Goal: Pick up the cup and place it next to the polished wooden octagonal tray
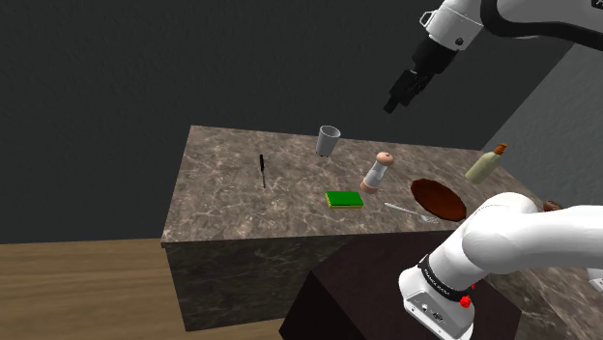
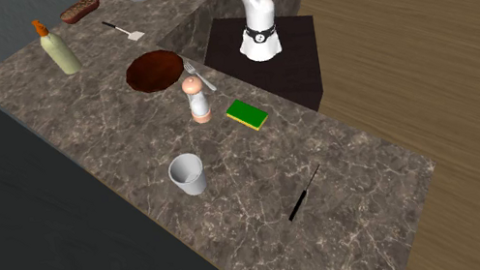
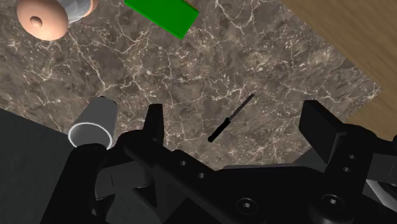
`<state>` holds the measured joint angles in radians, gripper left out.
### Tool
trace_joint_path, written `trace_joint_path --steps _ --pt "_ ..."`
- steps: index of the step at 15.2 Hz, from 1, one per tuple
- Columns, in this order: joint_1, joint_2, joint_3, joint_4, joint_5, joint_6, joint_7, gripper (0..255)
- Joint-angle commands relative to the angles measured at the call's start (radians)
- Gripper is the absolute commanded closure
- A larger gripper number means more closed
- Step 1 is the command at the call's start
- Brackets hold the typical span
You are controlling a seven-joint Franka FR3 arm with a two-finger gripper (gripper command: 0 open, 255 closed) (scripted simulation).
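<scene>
A grey cup (image 1: 329, 140) stands upright near the far edge of the marble counter (image 1: 232, 208), apart from the other things. It is also in the second exterior view as the cup (image 2: 187, 174). The dark reddish-brown tray (image 1: 438, 198) lies flat toward the shoulder view's right, seen across the table as the tray (image 2: 155, 71). My gripper (image 1: 398, 101) hangs high above the counter, up and to the right of the cup. In the wrist view the gripper (image 3: 235, 127) is open with nothing between its fingers, and the cup (image 3: 94, 121) lies outside one finger (image 3: 154, 124).
Between cup and tray stand a shaker (image 1: 377, 172) and a green sponge (image 1: 344, 199). A fork (image 1: 406, 210) lies by the tray, with a bottle (image 1: 486, 164) behind it. A thin black tool (image 1: 262, 170) lies at the counter's left. The dark stand (image 1: 387, 290) sits in front.
</scene>
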<state>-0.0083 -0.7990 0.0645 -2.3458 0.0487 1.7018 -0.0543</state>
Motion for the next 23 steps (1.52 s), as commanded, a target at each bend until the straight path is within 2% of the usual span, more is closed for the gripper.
trace_joint_path --steps 1,12,23 --pt "0.000 0.000 0.000 0.000 0.000 0.000 0.000 0" --pt "-0.048 0.319 -0.051 -0.013 -0.060 0.302 -0.070 0" --pt "-0.089 0.713 -0.096 0.130 -0.101 0.527 -0.120 0"
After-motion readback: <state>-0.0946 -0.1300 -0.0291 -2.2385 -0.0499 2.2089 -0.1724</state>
